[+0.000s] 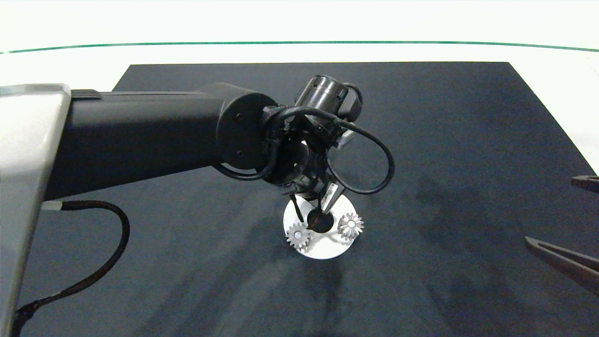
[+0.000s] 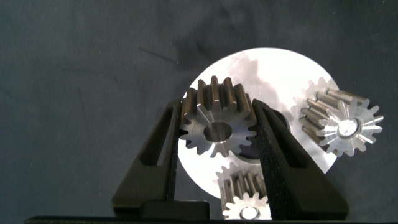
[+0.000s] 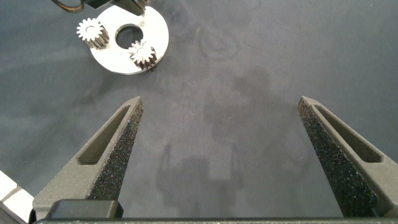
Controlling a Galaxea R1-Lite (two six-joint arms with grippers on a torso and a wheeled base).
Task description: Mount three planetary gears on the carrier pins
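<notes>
In the left wrist view my left gripper [image 2: 217, 117] is shut on one planetary gear [image 2: 217, 127], a silvery toothed wheel held flat between both fingers [image 2: 163, 155] above the white disc [image 2: 273, 74]. Its bore looks empty, and the pin below it is hidden. Two other gears [image 2: 339, 121] [image 2: 245, 193] sit on carrier pins, whose white tips [image 2: 348, 128] show in their bores. From above, the left gripper [image 1: 312, 211] hangs over the far part of the disc [image 1: 323, 250], with the seated gears [image 1: 298, 235] [image 1: 350, 225] on its near side. The right gripper [image 3: 221, 102] stands open over bare mat.
A dark mat [image 1: 444, 140] covers the white table [image 1: 70, 61]. The left arm's cable loops [image 1: 374, 159] hang beside the disc. The right gripper [image 1: 549, 209] pokes in at the mat's right edge, far from the disc [image 3: 155, 31].
</notes>
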